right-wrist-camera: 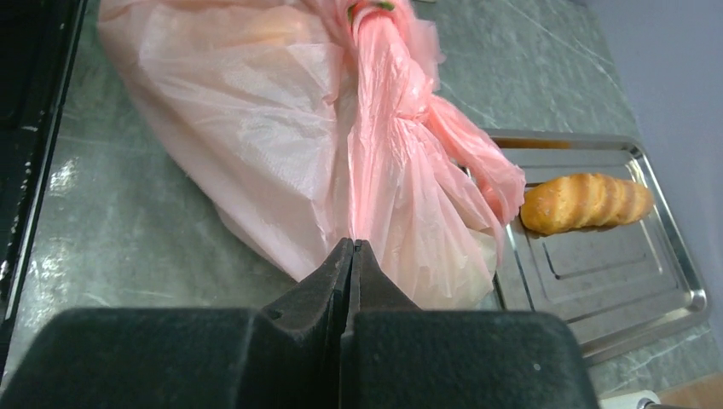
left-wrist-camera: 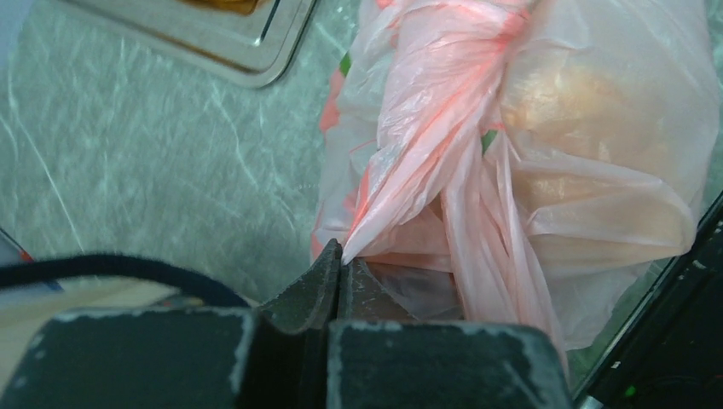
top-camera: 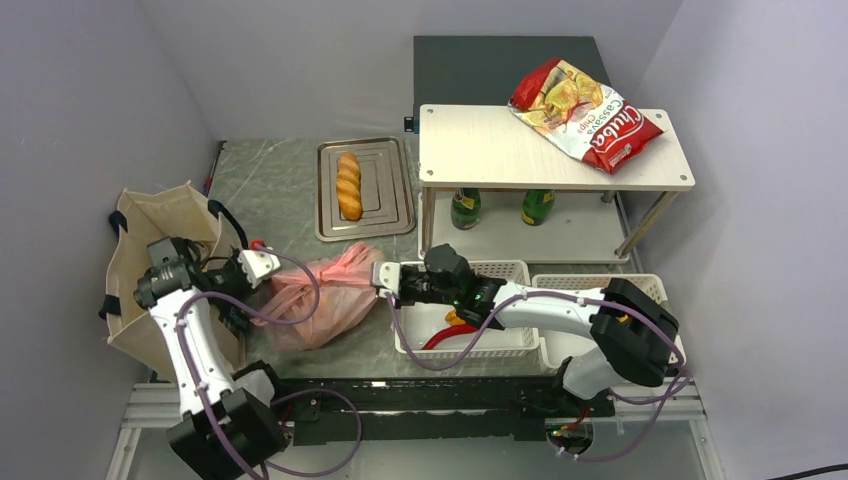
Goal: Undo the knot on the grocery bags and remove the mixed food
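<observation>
The pink plastic bag lies tied on the grey table between my grippers. Its twisted handles meet in a knot, which also shows in the left wrist view. My left gripper is shut on a twisted pink strand at the bag's left side. My right gripper is shut on a pink strand running from the knot, at the bag's right side. A pale brown rounded shape shows through the plastic; the other food is hidden. The beige tote stands open at the far left.
A baguette lies on a steel tray behind the bag. A white shelf at the right carries a red Cassava chips bag, with two green bottles beneath. Two white baskets sit under my right arm.
</observation>
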Robot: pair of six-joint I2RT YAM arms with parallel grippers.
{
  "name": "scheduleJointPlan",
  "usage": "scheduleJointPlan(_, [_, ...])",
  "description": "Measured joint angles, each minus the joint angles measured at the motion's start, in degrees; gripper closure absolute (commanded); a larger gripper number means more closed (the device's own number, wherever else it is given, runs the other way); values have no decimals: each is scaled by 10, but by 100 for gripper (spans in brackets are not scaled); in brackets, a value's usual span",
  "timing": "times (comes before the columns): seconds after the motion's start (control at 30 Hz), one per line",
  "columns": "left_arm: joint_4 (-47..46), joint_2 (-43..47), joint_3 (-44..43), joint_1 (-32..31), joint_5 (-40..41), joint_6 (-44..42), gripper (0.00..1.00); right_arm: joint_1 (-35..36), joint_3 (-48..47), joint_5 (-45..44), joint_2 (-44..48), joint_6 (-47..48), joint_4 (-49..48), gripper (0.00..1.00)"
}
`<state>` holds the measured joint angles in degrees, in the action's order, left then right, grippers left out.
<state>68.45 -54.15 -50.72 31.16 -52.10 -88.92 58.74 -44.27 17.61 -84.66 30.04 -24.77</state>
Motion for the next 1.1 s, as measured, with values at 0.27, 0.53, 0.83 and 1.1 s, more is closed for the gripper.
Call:
scheduleJointPlan(0.27, [1,-152,-102,95,-16,95,100,-3,40,16,9,22,16,100])
scheduleJointPlan(0.53, [10,-35,-32,89,-8,13,100,-9,-84,25,-43,-10,94,43])
scheduleJointPlan(0.83, [39,-1,-9,84,0,-45,100,10,-225,27,-104,-51,105,38])
scheduleJointPlan(1.1, [44,-1,-9,84,15,-53,100,17,-251,16,-183,-16,138,100])
